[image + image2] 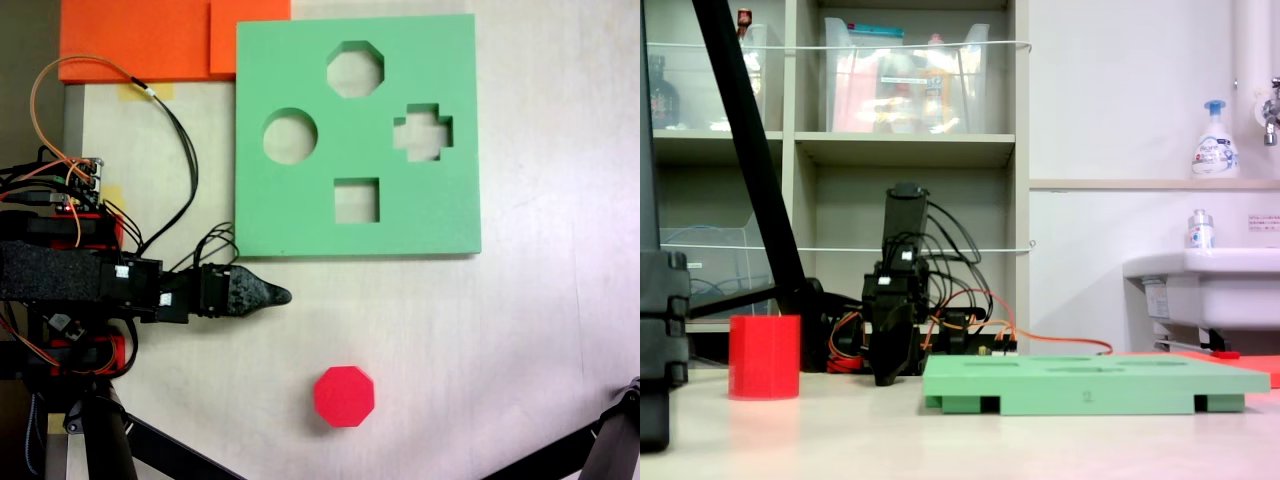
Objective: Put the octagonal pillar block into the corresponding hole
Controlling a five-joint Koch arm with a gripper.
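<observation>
In the fixed view from above, we found the bright red eight-sided foam block (344,396) standing alone on the pale tabletop (540,340), well apart from the flat green foam board (300,215). The board carried four cutouts: the eight-sided hole (355,69) at its top, a round hole (290,136) at the left, a cross-shaped hole (423,132) at the right and a square hole (356,200) below. The black pincer (281,295) pointed right, just below the board's lower edge and above-left of the block, touching neither. Its tips seemed to meet in one point, but it was part open and empty.

In the fixed view at tabletop level, the red block (764,356) stood upright at the left, the pincer (885,376) pointed down between block and green board (1090,384). Here we could not tell how its jaws stood.
</observation>
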